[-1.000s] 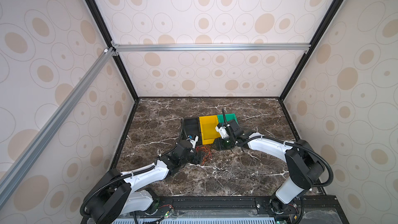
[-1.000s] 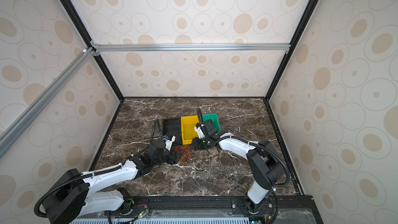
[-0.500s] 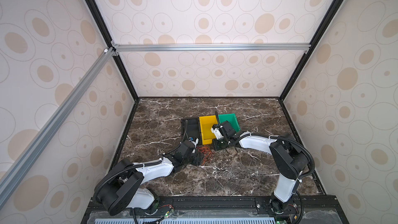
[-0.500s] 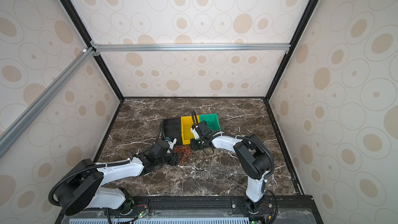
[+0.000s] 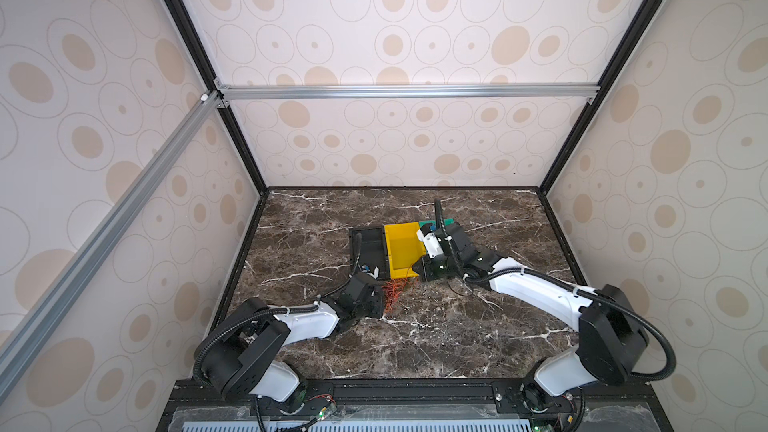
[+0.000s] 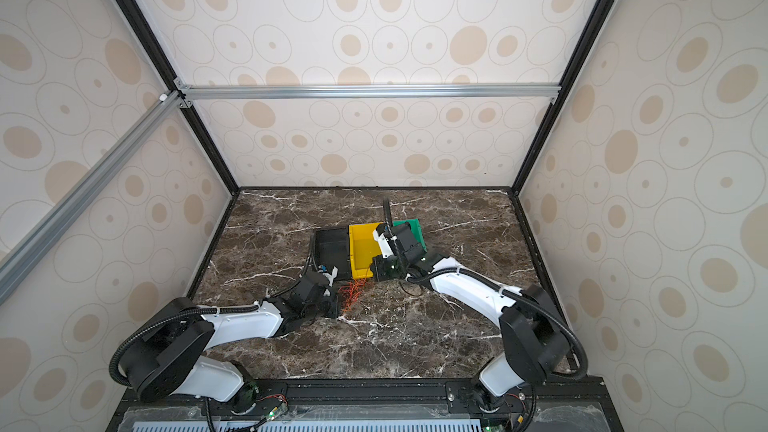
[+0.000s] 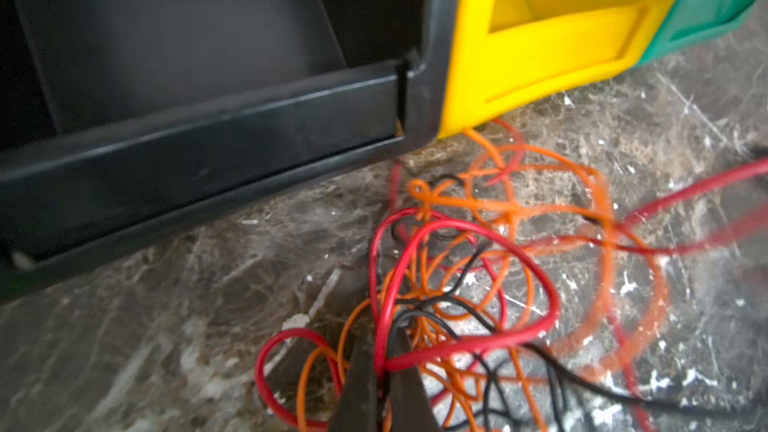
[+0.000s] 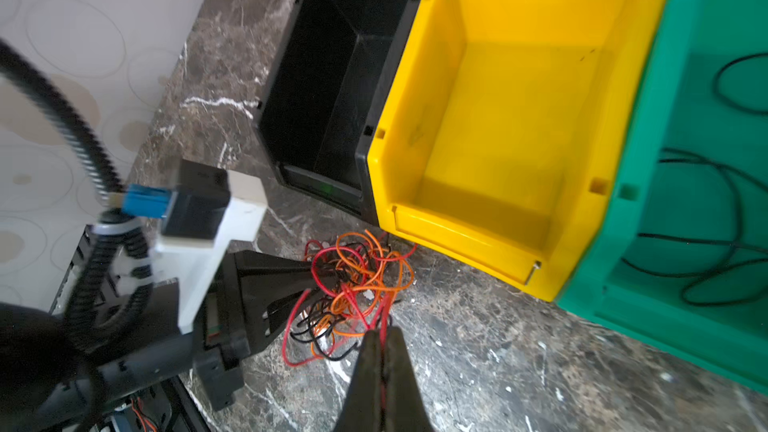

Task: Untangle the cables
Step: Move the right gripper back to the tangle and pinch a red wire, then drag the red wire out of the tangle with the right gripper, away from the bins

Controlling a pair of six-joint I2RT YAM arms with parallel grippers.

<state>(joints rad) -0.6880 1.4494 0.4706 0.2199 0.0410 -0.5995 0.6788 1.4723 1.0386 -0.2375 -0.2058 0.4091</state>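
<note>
Now | left jaws: clamp cables (image 8: 353, 284) | right jaws: clamp cables | same strand or not: unclear

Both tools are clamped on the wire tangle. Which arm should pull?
Right, likely: the right tool pinches red strands at the edge of the tangle; the left tool sits mid-tangle, better as anchor.

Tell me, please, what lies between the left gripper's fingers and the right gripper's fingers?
Only the cables, an orange, red and black tangle: left gripper and right gripper each pinch it from opposite sides, seen in the right wrist view.
</note>
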